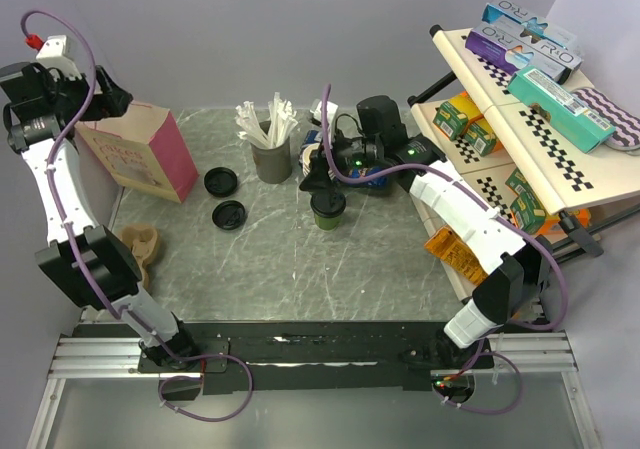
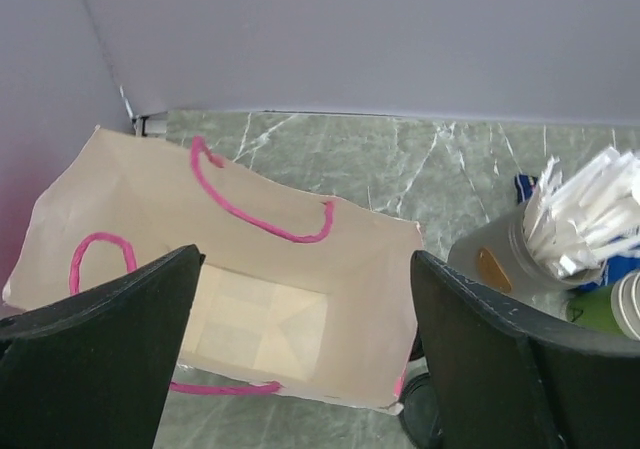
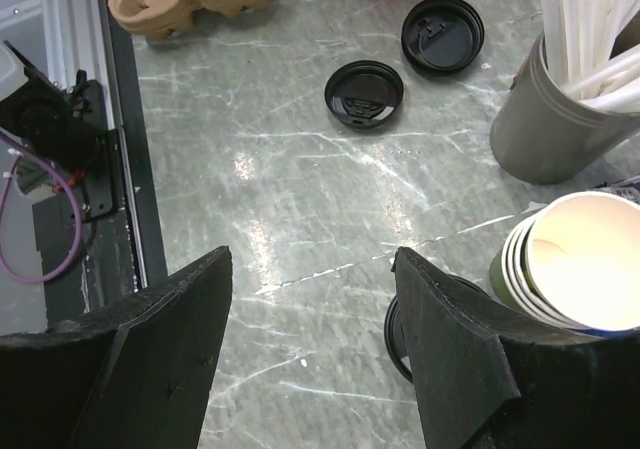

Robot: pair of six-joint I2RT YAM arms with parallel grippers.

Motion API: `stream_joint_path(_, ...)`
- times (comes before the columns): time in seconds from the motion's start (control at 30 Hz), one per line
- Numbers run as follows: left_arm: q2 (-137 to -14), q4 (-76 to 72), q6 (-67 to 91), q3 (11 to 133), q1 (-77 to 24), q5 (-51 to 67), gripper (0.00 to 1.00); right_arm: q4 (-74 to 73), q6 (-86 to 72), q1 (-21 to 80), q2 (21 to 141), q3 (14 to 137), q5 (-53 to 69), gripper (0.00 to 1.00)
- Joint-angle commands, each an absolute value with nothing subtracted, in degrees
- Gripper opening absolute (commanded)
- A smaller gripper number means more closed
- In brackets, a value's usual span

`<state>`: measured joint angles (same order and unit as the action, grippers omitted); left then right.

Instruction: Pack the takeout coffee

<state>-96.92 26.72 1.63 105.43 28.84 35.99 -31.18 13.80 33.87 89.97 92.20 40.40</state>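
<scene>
The takeout coffee, a dark green cup with a black lid, stands upright mid-table. In the right wrist view only an edge of its lid shows behind the right finger. My right gripper is open and empty just above and behind the cup, its jaws wide over bare table. The pink paper bag stands open at the far left; its inside looks empty. My left gripper hovers open and empty over the bag's mouth, as the left wrist view shows.
Two loose black lids lie right of the bag. A grey cup of white stirrers and a stack of cream cups stand behind the coffee. A cardboard carrier lies near left. A shelf of boxes stands at right.
</scene>
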Motion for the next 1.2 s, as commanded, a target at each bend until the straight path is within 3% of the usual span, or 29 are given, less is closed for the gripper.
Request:
stream_joint_path(0.0, -90.5, 29.7, -10.5, 106.6, 28.8, 46.4, 0.93, -31.2, 15.2, 33.7, 88.4, 92.9, 41.6, 0.72)
stream_joint_path(0.23, -79.1, 47.8, -35.5, 102.1, 28.8, 32.6, 0.93, -33.5, 16.3, 33.0, 87.2, 91.7, 40.3, 0.72)
stream_joint_path(0.37, -73.6, 58.2, -40.2, 94.6, 28.8, 24.4, 0.92, -34.8, 15.3, 32.8, 87.5, 91.9, 40.3, 0.72)
stream_joint_path(0.53, -75.4, 67.7, -34.5, 87.9, 28.7, 16.4, 0.80, -38.6, 14.4, 32.7, 88.9, 94.1, 40.0, 0.72)
stream_joint_path(0.83, -77.3, 59.2, -27.7, 68.8, 28.8, 1.7, 0.69, -42.9, 15.6, 32.7, 92.0, 98.1, 40.3, 0.72)
stream_joint_path(1.17, -82.3, 55.7, -27.8, 65.0, 28.8, -5.4, 0.64, -41.6, 15.4, 32.7, 90.4, 94.6, 38.6, 0.72)
